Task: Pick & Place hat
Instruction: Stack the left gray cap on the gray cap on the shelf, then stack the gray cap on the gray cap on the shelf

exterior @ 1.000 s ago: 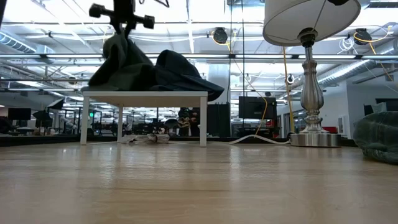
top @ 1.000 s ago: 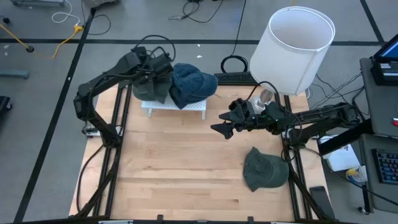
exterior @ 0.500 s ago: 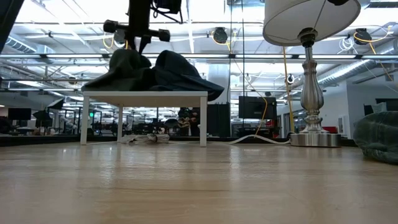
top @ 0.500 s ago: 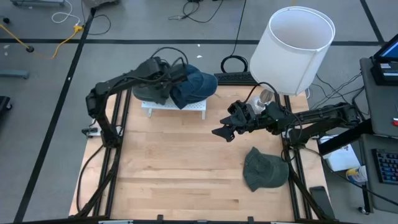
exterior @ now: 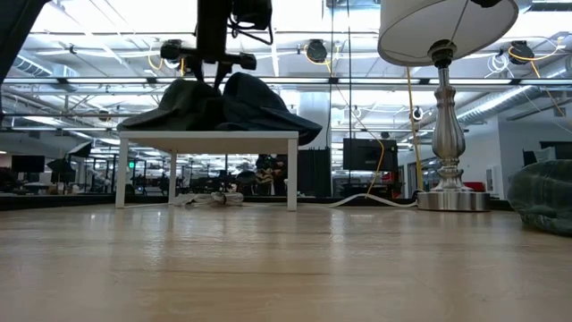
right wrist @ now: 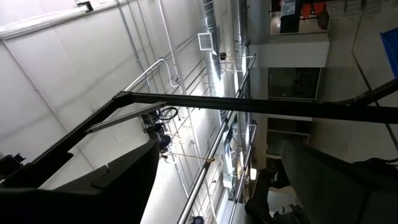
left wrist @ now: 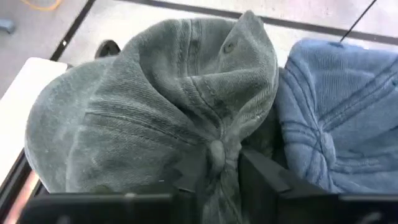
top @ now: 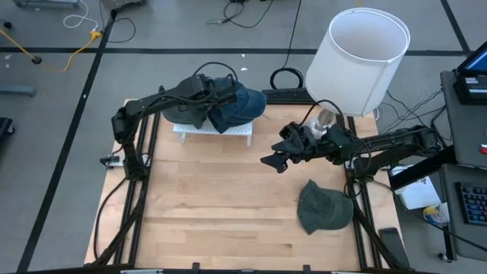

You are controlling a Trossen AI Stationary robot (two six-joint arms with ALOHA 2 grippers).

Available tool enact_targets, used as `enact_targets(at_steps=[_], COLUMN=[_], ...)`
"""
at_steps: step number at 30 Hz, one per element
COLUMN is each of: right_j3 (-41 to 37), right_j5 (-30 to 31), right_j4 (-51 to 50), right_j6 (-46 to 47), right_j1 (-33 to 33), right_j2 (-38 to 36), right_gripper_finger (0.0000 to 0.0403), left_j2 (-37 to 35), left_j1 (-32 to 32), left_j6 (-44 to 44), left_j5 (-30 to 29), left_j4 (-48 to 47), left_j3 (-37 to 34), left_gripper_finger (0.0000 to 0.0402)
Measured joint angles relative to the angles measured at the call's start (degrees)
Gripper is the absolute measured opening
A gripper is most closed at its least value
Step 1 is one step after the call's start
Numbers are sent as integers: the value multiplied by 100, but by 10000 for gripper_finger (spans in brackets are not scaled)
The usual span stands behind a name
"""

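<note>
Since the earlier frames, the left gripper (top: 204,85) has swung toward the middle of the table's far edge and lowered the grey-green cap (top: 185,112) onto the small white stand (top: 213,131). That cap now lies crumpled on the stand's left half, touching the blue cap (top: 237,101) on the right half. In the left wrist view the gripper's dark fingers (left wrist: 264,180) sit either side of a fold at the grey-green cap's (left wrist: 155,106) crown, slightly parted; whether they are pinching the fabric cannot be told. The stand sits at the table's far edge, left of centre. The right gripper (top: 272,160) hovers over the table's middle with its fingers spread and nothing between them. Another dark green cap (top: 324,207) lies near the table's right edge, toward the near corner. A lamp with a white shade (top: 358,61) stands at the far right corner.
</note>
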Motion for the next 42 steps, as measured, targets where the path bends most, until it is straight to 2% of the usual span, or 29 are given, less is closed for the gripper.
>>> enact_targets(at_steps=[8, 15, 21, 27, 30, 32, 36, 39, 42], right_j3=[0, 0, 0, 0, 0, 0, 0, 0, 0], right_j5=[-1, -4, -4, -12, -152, -158, -151, -78, 356], right_j4=[13, 13, 54, 51, -36, -216, -845, -1765, -2730], right_j6=[-6, -6, -1, -359, -851, -1311, -2494, -3322, -3827], right_j1=[0, 0, 0, 0, 0, 14, 161, 347, 604], right_j2=[0, 2, 2, 2, 2, 2, 7, 5, 9], right_gripper_finger=[332, 332, 331, 331, 331, 332, 332, 332, 332], left_j2=[-196, -723, -1169, -1367, -1386, -1376, -1378, -1376, -1376], left_j1=[-23, -130, -307, -561, -796, -995, -1537, -1984, -2365], left_j6=[91, 247, 742, 1890, 2642, 3160, 4018, 4347, 4502], left_j5=[326, 836, 1726, 3401, 4324, 4723, 5058, 5081, 5075], left_j4=[70, 490, 682, 780, 860, 891, 909, 908, 914], left_j3=[33, 35, 39, 39, 39, 39, 39, 39, 39], left_gripper_finger=[202, 256, 264, 253, 254, 258, 261, 258, 253])
